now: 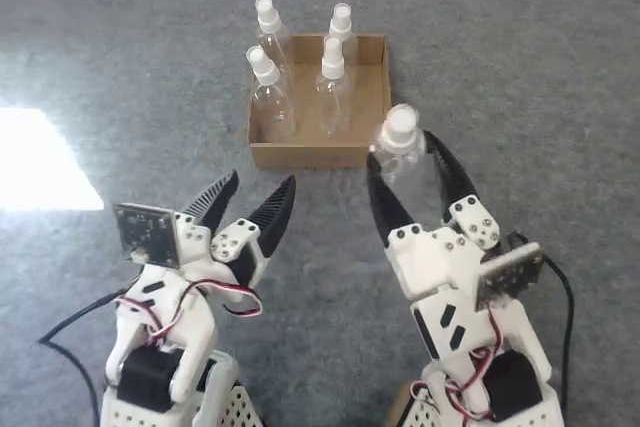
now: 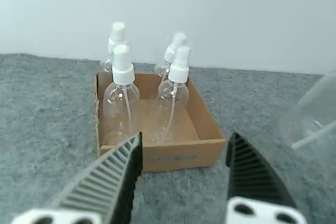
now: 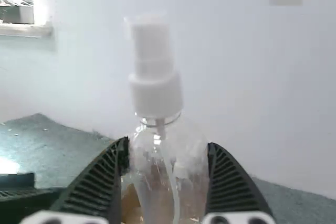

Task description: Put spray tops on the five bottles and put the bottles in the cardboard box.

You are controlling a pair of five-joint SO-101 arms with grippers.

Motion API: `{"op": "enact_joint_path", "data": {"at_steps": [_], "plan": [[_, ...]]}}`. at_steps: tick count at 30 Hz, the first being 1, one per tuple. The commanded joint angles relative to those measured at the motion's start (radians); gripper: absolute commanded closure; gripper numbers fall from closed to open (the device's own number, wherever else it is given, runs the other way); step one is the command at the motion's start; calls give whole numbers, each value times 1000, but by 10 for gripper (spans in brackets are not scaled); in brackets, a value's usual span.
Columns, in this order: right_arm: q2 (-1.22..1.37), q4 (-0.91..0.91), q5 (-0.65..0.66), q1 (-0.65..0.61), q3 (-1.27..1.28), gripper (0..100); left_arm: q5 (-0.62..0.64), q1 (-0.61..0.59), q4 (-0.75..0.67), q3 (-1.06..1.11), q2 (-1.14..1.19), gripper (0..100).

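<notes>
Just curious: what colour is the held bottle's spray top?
White spray top on the bottle; best in the right wrist view.

Bottles, clear: 5 pcs showing. 4 are standing in the cardboard box (image 1: pixel 300 155): back-left bottle (image 1: pixel 276 47), back-right bottle (image 1: pixel 342 23), front-left bottle (image 1: pixel 273 107), front-right bottle (image 1: pixel 334 99). 1 more, the fifth bottle (image 1: pixel 400 159), is sitting between the fingers of the right gripper (image 1: pixel 400 150). Spray tops (image 1: pixel 401 124), white: 5, each bottle wearing 1. Box: qty 1. Grippers: 2 showing, incl. left gripper (image 1: pixel 261 180). Arms: 2.

Grey carpet (image 1: pixel 560 97) w/ bright patch (image 1: pixel 40 162); white wall (image 2: pixel 236 14).
</notes>
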Motion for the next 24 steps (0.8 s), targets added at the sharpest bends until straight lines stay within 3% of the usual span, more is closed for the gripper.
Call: {"op": "enact_joint_path", "data": {"at_steps": [1,14,24], "plan": [[151,-38,5,-96,-157,992,8,37,-17,-7,-20,758],[509,-205,-244,-136,-321,989,8,51,-14,-5,-20,754],[539,-200,-259,-294,-353,989,9,52,-17,4,-20,754]]}}
